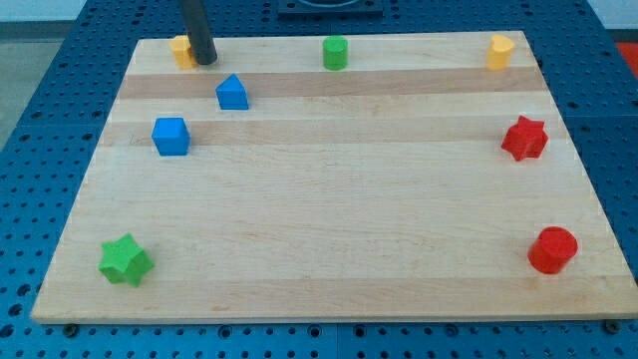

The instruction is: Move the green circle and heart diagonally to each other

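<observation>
The green circle (pixel 335 52) stands near the top edge of the wooden board (pixel 329 209), a little right of centre. A yellow block (pixel 180 50), whose shape I cannot make out, sits at the top left corner, partly hidden by the rod. My tip (pixel 206 61) rests right against that yellow block's right side, far to the left of the green circle. The yellow block at the top right is the heart.
A blue triangular block (pixel 232 92) and a blue cube (pixel 170 136) lie below my tip. A yellow block (pixel 499 52) is at the top right, a red star (pixel 524 138) and a red circle (pixel 552 249) at the right, and a green star (pixel 126 260) at the bottom left.
</observation>
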Robot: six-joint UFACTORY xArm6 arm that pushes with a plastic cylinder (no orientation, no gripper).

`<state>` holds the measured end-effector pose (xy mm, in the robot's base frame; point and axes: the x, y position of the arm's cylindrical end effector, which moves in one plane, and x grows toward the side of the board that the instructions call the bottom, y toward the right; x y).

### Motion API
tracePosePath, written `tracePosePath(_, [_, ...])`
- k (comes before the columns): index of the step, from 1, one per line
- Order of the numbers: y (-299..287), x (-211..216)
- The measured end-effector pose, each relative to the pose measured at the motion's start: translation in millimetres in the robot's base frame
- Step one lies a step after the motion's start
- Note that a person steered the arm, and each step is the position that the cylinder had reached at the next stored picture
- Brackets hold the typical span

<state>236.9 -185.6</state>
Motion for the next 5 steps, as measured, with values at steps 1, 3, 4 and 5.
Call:
tracePosePath(1, [0, 0])
tracePosePath(3, [48, -15])
tracePosePath(4, [86, -31])
tracePosePath(5, [128, -34])
